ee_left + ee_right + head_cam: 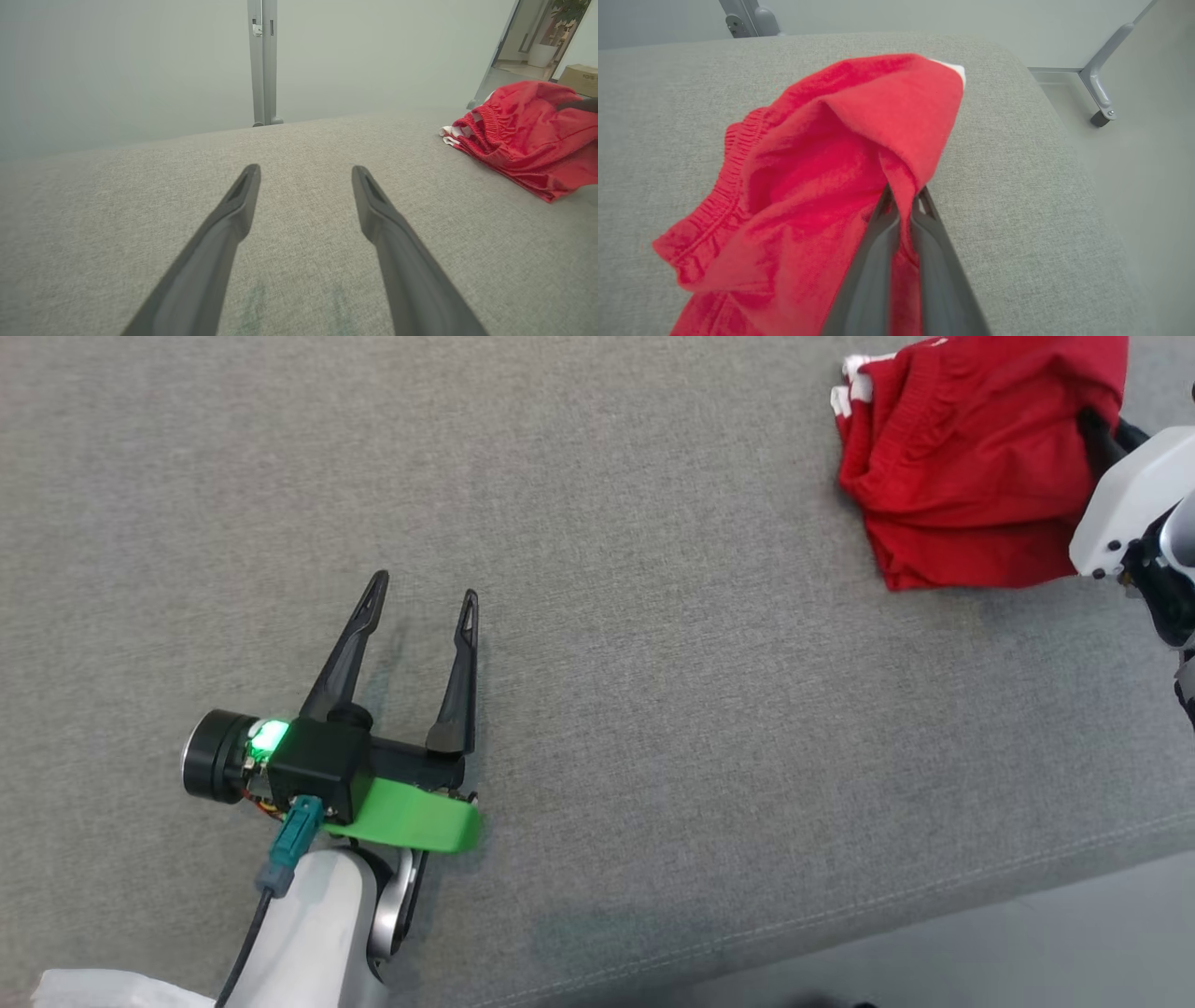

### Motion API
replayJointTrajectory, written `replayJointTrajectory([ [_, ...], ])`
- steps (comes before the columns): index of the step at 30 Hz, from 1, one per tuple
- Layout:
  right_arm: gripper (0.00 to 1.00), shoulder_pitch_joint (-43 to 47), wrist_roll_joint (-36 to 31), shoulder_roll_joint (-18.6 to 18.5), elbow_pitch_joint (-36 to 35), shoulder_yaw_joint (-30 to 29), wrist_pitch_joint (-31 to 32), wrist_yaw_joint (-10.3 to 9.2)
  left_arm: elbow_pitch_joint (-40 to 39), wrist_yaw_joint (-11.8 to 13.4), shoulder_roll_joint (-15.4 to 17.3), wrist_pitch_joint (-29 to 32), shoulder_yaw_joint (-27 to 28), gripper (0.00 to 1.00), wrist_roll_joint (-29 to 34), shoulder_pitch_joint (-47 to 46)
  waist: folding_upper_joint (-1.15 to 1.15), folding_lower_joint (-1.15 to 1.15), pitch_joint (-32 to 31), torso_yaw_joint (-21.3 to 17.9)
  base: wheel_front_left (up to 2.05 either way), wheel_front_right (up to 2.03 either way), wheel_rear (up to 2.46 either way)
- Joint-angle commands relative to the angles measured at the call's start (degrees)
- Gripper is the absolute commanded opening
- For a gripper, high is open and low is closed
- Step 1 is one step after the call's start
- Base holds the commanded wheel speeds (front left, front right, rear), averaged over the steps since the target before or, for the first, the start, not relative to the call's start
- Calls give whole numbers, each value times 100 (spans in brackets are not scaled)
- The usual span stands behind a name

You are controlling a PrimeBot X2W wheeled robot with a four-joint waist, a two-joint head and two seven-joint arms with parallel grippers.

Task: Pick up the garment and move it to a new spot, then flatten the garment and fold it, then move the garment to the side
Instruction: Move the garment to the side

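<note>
Right claw (905, 198) clamped on the red garment (808, 186) — left claw (424, 590) spread wide, gripping nothing.

Grey upholstered surface (653, 663), pale wall (117, 70)

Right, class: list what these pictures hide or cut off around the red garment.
- Head view: the top edge cuts the red garment; its folds half bury the right gripper.
- Right wrist view: the bottom edge cuts the garment's lower part.
- White trim: mostly tucked under red cloth in every view.
</note>
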Motion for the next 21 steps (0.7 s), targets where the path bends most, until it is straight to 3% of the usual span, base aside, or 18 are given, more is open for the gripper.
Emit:
replayJointTrajectory([
  [1, 0, -187, -75, -4, 113, 20, -92, -6, -74, -21, 77, 38, -33, 100, 57, -140, 0, 0, 582, -512, 0, 0, 0],
  [20, 0, -1351, -1248, -387, 1618, -164, -1243, -7, -1056, 9, 154, 417, -391, 100, 214, -144, 0, 0, 969, -45, 0, 0, 0],
  [21, 14, -1400, -1345, -412, 1691, -178, -1344, -7, -1070, 12, 153, 419, -400, 100, 211, -125, 0, 0, 969, -25, 0, 0, 0],
])
